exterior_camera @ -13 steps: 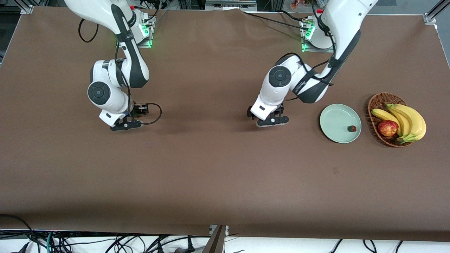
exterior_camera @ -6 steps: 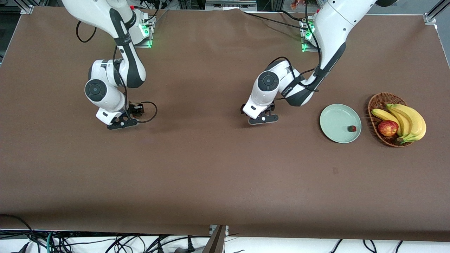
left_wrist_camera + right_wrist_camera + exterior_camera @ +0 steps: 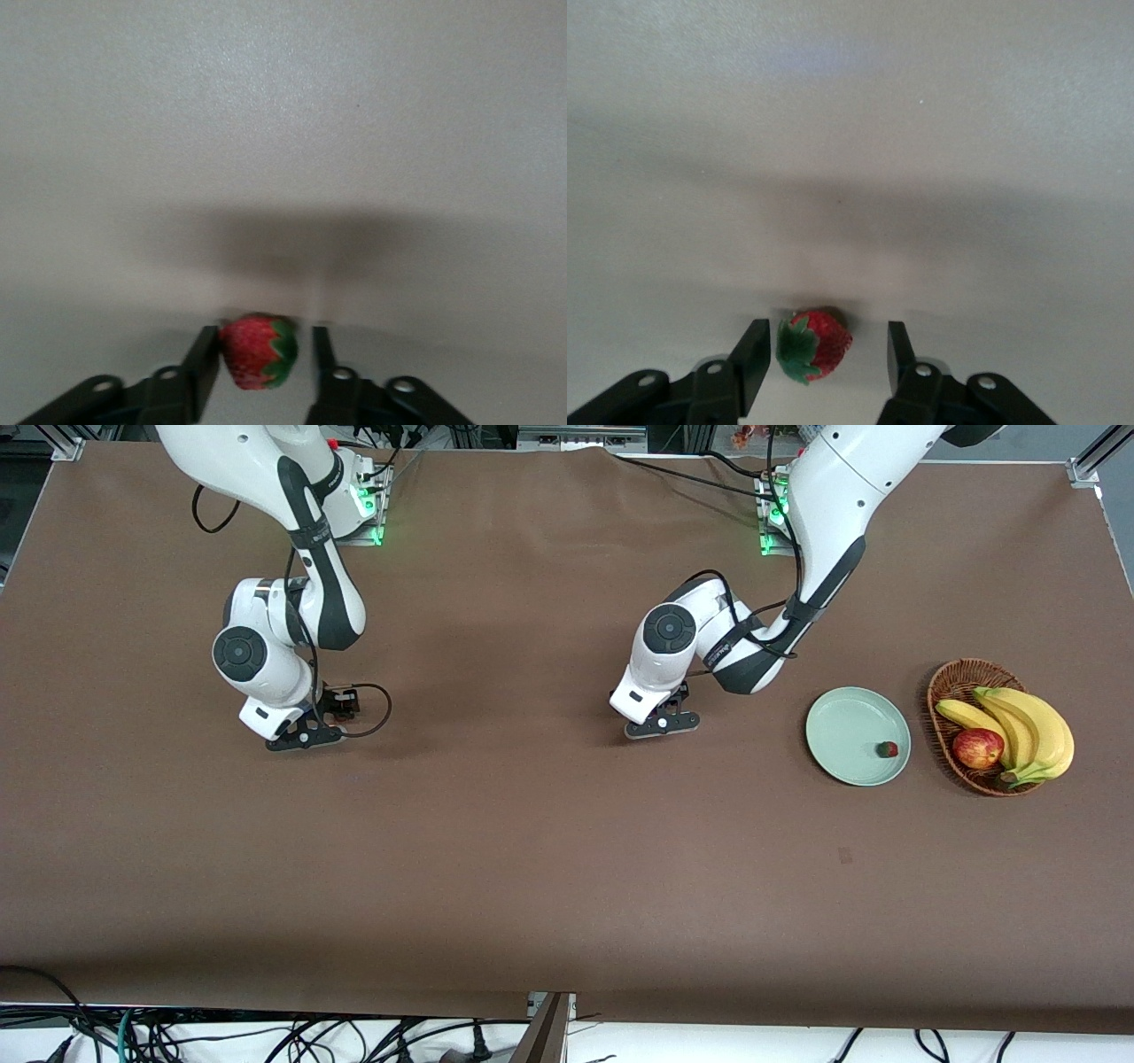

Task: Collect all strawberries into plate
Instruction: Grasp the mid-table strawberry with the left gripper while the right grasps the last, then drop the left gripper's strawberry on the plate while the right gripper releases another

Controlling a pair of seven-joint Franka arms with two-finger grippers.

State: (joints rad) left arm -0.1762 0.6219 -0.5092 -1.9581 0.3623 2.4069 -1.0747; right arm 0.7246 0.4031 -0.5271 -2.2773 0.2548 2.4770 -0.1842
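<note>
3 small red strawberries with green leafy caps [image 3: 888, 749] [image 3: 257, 351] [image 3: 815, 343]. 1 round pale mint-green plate [image 3: 837, 726]. 1 brown wicker basket [image 3: 955, 676]. 1 red apple [image 3: 977, 747]. 1 bunch of yellow bananas [image 3: 1036, 726].

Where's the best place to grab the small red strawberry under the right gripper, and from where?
Come straight down and pinch the small red strawberry across its broad red middle. It lies on its side on the brown table, cap toward one finger of the open right gripper straddling it, so a quarter wrist turn may help.
</note>
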